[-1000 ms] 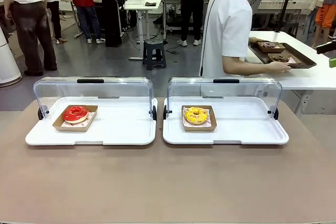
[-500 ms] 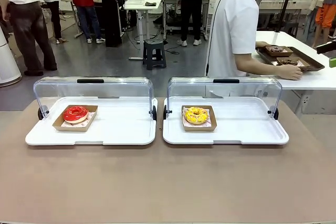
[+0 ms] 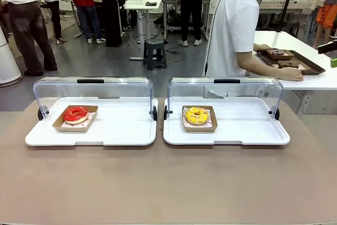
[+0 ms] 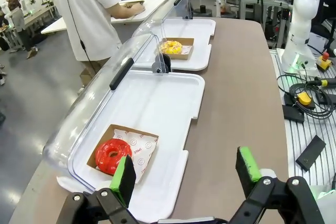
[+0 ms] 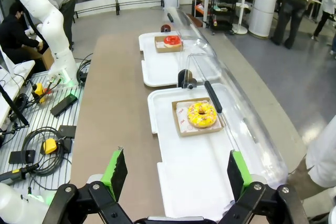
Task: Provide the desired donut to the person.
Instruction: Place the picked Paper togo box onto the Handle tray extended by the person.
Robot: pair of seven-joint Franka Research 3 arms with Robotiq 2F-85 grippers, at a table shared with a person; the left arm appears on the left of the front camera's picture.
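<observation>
Both hands, left hand point(image 4: 186, 174) and right hand point(image 5: 175, 174), hang apart, empty. The person point(image 3: 234, 30) faces away; guessing between red donut point(image 3: 76, 114) and yellow donut point(image 3: 197, 115) risks the wrong pick.

Glossy red donut point(image 3: 76, 114) in matt cardboard tray point(image 3: 63, 125) (paper-lined), in front of open clear plastic lid point(image 3: 93, 91); table point(image 3: 168, 183) matt.

The brown worktop point(image 3: 168, 183) holds two white trays with clear lids. The left tray point(image 3: 121, 130) sits just beside the right tray point(image 3: 247, 127). Near the right tray, farther back, a white worktop point(image 3: 321, 80) holds a dark tray point(image 3: 310, 67).
</observation>
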